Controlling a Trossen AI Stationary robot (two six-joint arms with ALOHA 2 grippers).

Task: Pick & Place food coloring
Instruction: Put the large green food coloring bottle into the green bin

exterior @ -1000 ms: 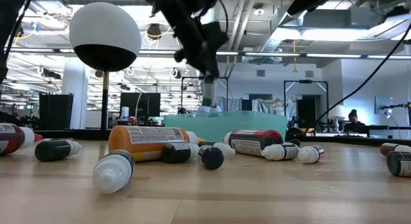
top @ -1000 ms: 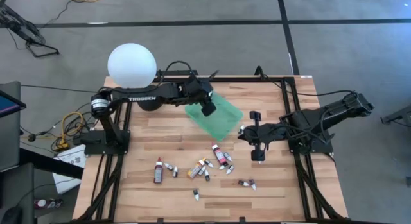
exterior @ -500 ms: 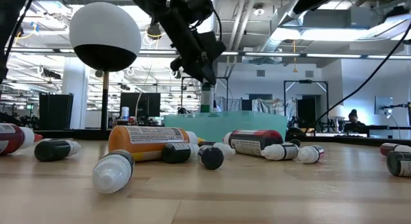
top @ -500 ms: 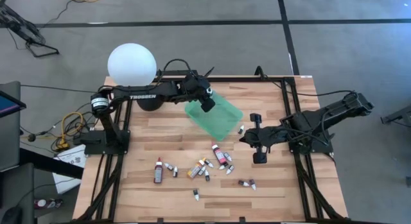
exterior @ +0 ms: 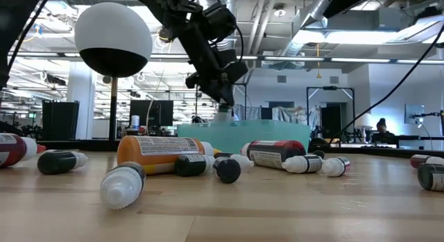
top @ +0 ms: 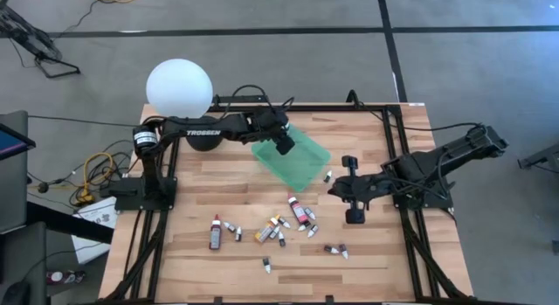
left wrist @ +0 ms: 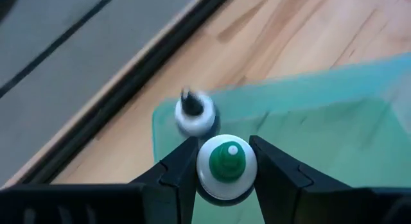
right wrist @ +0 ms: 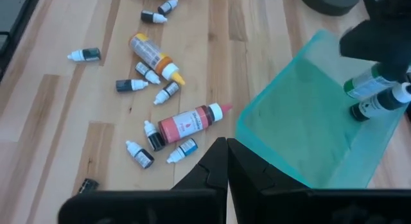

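Food coloring bottles (top: 279, 228) lie loose across the near middle of my table (top: 210, 178), mostly on their sides, a red-labelled one (right wrist: 188, 124) and an orange-capped one (right wrist: 153, 56) the biggest, tiny white-tipped droppers around them, one stray dropper (top: 327, 176) just right of the tray. They look light, hard plastic, round, so I'd expect them to roll or skid if nudged; best grab is across the body near the middle, not the tapered tip. Right gripper (top: 354, 213) waits right of centre just beyond the scatter, fingers together, holding nothing. Further back sits the green tray (top: 301, 169), turned at an angle, thin translucent walls, probably slides easily if bumped. Left gripper (top: 284, 145) is over the tray's far corner, fingers (left wrist: 182, 167) clamped on a green-capped bottle (left wrist: 227, 163), held upright by its body, cap up. Beside it in the tray stands a dark bottle with a white cap (left wrist: 194, 114), close to the held one. I judge this the placing step; the low rim and that standing bottle are what I'd clip. Open wood left of the tray and along the near edge; white globe lamp (top: 179, 88) crowds the far left corner.
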